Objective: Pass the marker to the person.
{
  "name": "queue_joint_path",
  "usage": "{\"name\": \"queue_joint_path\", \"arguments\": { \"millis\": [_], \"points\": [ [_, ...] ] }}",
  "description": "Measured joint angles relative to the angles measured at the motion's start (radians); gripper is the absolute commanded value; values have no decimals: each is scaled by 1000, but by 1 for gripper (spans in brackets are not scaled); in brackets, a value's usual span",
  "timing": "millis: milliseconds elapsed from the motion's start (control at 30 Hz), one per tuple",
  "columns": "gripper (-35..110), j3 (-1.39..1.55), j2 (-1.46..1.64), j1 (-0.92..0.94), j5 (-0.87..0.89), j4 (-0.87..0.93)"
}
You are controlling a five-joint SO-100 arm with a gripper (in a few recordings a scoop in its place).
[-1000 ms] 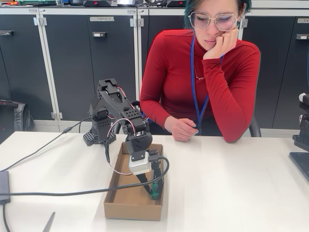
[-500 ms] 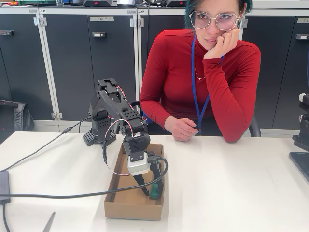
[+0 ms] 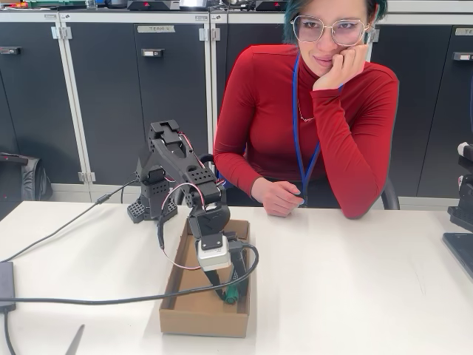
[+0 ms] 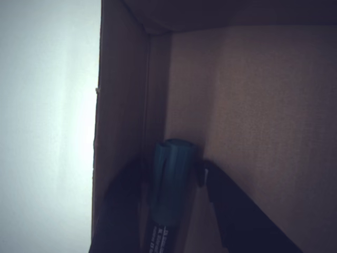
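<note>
The marker [image 3: 230,293] lies low inside the open cardboard box [image 3: 203,325], near its right wall in the fixed view, green end showing. My gripper [image 3: 230,283] reaches down into the box and is part open around the marker. In the wrist view the marker's green cap [image 4: 171,179] sits between my two dark fingers [image 4: 237,216], close against the box wall [image 4: 124,105], with my gripper [image 4: 168,169] around it. The person [image 3: 310,126] sits behind the table, chin propped on one hand, the other hand [image 3: 279,198] resting as a fist on the table's far edge.
A black cable [image 3: 89,299] runs across the white table from the left to my wrist. A dark device [image 3: 462,222] stands at the right edge. A grey pointed object [image 3: 74,342] lies at the bottom left. Grey cabinets [image 3: 133,89] line the back.
My gripper has shifted slightly left inside the box, and the marker's green end has moved left with it. The person lifted their gaze a little.
</note>
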Motion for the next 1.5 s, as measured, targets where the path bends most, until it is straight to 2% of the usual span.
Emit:
{"name": "queue_joint_path", "arguments": {
  "millis": [133, 267, 367, 667, 767, 1167, 1300, 1500],
  "points": [
    [17, -2, -2, 0, 0, 0],
    [1, -6, -5, -2, 0, 0],
    [-5, -6, -5, -3, 12, -2],
    [-5, -41, -6, -5, 60, 60],
    [-5, -46, 29, -21, 78, 144],
    [-5, -153, 408, -72, 127, 681],
    [-5, -169, 508, -51, 156, 672],
    [-5, -207, 632, -8, 258, 373]
  ]
}}
